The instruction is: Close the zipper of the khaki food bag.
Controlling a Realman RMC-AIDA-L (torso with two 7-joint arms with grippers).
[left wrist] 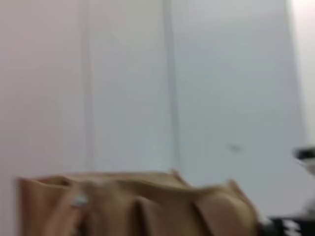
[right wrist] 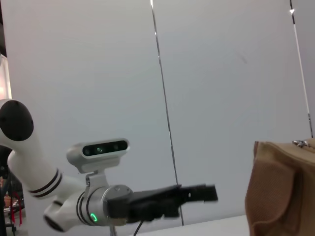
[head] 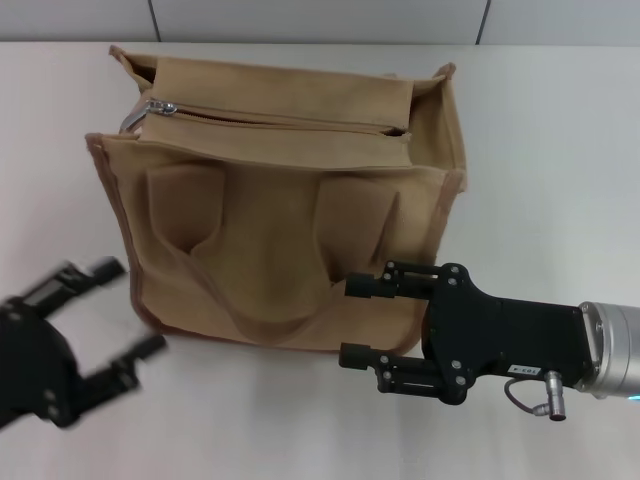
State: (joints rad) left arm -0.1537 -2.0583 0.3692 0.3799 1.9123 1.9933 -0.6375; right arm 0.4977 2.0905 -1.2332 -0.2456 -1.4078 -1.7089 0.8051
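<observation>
nearest the robot, the right gripper [head: 362,320] sits low over the white table [head: 560,150], in front of the lower right corner of the khaki food bag [head: 280,230]. its two black fingers [head: 372,285] point toward the bag and are spread apart, holding nothing; the upper fingertip overlaps the bag's front panel in the head view, and contact cannot be confirmed.

the left gripper [head: 135,310] is at the near left, just off the bag's lower left corner. its fingers are spread wide and hold nothing. it is clear of the bag. in the right wrist view the same gripper [right wrist: 204,192] extends from its silver wrist toward the bag's side [right wrist: 283,189].

the bag stands upright at mid-table, front face toward the robot, one looped handle [head: 260,320] hanging down over the front pockets.

farther back, the zipper [head: 285,120] runs along the bag's top. it gapes open at its right end. the silver slider [head: 163,107] lies at the left end, with the pull tab angled down beside it. in the left wrist view the slider [left wrist: 78,200] shows as a pale spot near the bag's top edge [left wrist: 133,179].

behind the bag, a pale panelled wall [head: 320,20] closes the scene.
</observation>
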